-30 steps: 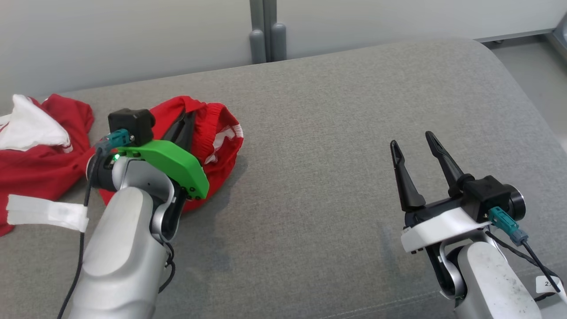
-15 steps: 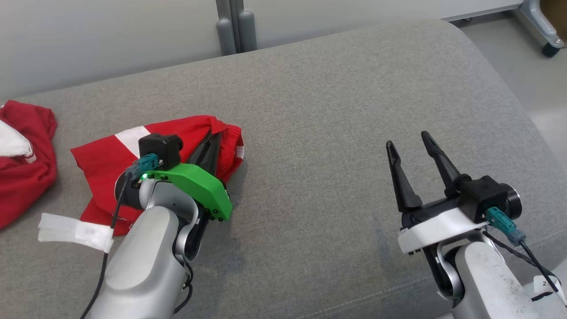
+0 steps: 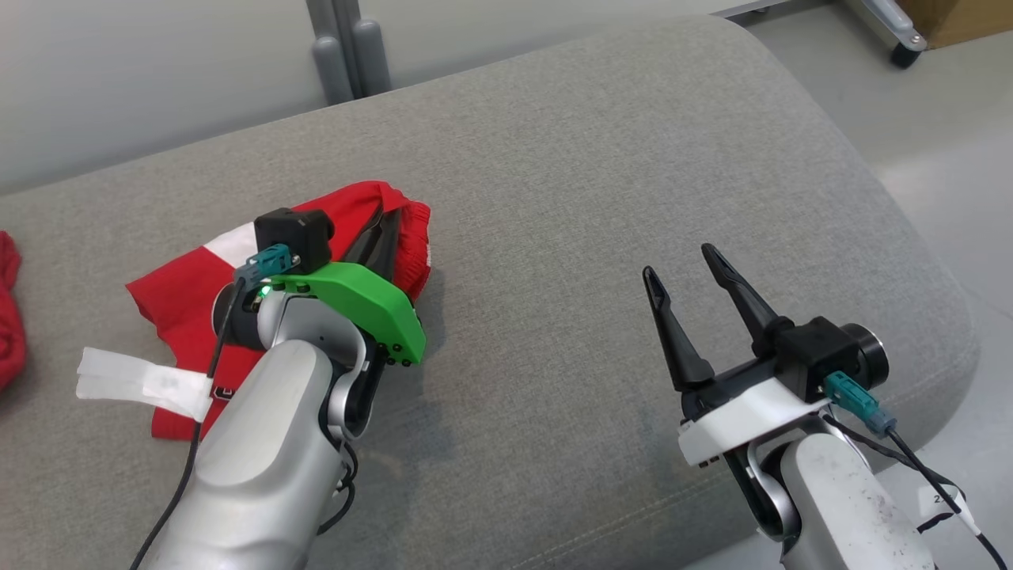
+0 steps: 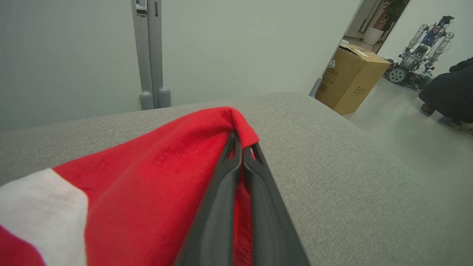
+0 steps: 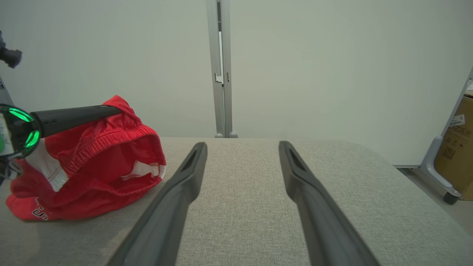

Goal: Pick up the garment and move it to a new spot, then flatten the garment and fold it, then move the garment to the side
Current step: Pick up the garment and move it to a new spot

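Left claw (image 3: 380, 233): pinches a fold of the red garment (image 3: 182, 281) on the grey cushion's (image 3: 554, 198) left part. Right claw (image 3: 678, 263): stands spread over the cushion's right part, garment well apart leftward.

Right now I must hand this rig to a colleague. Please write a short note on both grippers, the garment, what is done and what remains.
Left gripper: jaws shut on a fold of the red garment; the pinched edge is raised and the rest lies on the grey cushion.
Right gripper: jaws open, empty, over the cushion to the garment's right.
Done: garment grasped.
Left: set it at the new spot, flatten, fold, move aside.
A second red cloth lies at the head view's left edge.
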`<state>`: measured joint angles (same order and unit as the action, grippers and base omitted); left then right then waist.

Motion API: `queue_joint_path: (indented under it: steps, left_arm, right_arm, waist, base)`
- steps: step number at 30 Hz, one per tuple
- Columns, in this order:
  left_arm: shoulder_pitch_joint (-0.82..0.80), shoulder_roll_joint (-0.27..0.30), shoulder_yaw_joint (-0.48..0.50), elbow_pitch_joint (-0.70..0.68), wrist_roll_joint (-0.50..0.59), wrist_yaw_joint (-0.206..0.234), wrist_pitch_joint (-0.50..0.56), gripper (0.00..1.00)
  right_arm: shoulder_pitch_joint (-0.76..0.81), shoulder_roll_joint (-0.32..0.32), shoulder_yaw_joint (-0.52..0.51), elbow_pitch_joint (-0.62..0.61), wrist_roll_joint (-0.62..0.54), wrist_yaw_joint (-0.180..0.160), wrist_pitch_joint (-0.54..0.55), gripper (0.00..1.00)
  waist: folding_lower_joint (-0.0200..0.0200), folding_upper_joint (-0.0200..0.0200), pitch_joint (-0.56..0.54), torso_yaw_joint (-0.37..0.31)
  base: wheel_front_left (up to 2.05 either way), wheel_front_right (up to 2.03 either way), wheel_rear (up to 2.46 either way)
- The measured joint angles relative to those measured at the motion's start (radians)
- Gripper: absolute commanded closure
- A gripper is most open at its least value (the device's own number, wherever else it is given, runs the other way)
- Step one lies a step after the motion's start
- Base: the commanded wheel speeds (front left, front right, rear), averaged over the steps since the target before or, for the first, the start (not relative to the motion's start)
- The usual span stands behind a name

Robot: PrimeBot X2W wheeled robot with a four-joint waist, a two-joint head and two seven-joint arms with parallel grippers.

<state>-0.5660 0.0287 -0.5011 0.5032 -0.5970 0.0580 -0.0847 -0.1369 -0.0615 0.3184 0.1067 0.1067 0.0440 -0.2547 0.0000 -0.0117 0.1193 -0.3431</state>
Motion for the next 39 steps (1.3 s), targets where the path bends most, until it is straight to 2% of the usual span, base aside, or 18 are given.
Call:
queue_joint_path:
  steps: [4,5,6,7,8,9,15,24,32,39]
  left_arm:
    - [-0.020,0.000,-0.020,0.021,-0.016,0.019,-0.006,1.00]
    - [-0.026,0.000,-0.023,0.032,-0.016,0.022,-0.013,0.89]
    - [-0.032,0.000,-0.028,0.040,-0.016,0.026,-0.014,0.54]
    - [-0.036,0.000,-0.035,0.045,-0.016,0.028,-0.015,0.45]
    - [-0.040,0.000,-0.049,0.050,-0.016,0.029,-0.015,0.06]
    - [-0.042,0.000,-0.081,0.063,-0.015,0.029,-0.015,0.00]
    - [-0.047,0.000,-0.154,0.078,-0.016,0.029,-0.040,0.00]
    - [-0.054,0.003,-0.226,0.063,-0.026,0.002,-0.085,0.00]
    - [-0.054,0.004,-0.252,0.040,-0.047,-0.006,-0.117,0.00]
    - [-0.027,0.004,-0.268,0.032,-0.040,-0.005,-0.137,0.00]
  right_arm:
    - [-0.004,0.002,0.015,0.007,0.004,0.002,0.000,0.00]
    - [-0.005,0.002,0.017,0.011,0.008,0.004,0.000,0.00]
    - [-0.006,0.002,0.017,0.014,0.009,0.008,0.000,0.00]
    - [-0.008,0.002,0.018,0.016,0.009,0.008,0.000,0.00]
    - [-0.012,0.002,0.018,0.016,0.010,0.008,0.000,0.00]
    - [-0.020,0.002,0.012,0.015,0.015,0.007,0.000,0.00]
    - [-0.021,0.003,-0.019,0.016,0.019,-0.020,0.000,0.00]
    - [-0.022,0.004,-0.028,0.036,0.025,-0.020,0.000,0.00]
    - [-0.015,0.004,-0.021,0.103,0.029,-0.006,0.000,0.00]
    - [0.048,0.005,0.000,0.202,0.105,0.020,0.000,0.00]
  waist:
    - [0.0000,0.0000,0.010,-0.039]
    - [0.0000,0.0000,0.013,-0.049]
    - [0.0000,0.0000,0.017,-0.058]
    - [0.0000,0.0000,0.020,-0.067]
    - [0.0000,0.0000,0.024,-0.075]
    - [0.0000,0.0000,0.033,-0.088]
    - [0.0000,0.0000,0.058,-0.089]
    - [0.0000,0.0000,0.049,-0.019]
    - [0.0000,0.0000,0.024,0.072]
    - [0.0000,0.0000,-0.002,0.162]
  base:
    - [0.00,0.00,0.00]
    - [0.00,0.00,0.00]
    - [0.00,0.00,0.00]
    - [0.00,0.00,0.00]
    - [0.00,0.00,0.00]
    - [0.00,0.00,0.00]
    - [0.00,0.00,0.00]
    - [0.00,0.00,0.00]
    - [0.00,0.00,0.00]
    - [0.00,0.00,0.00]
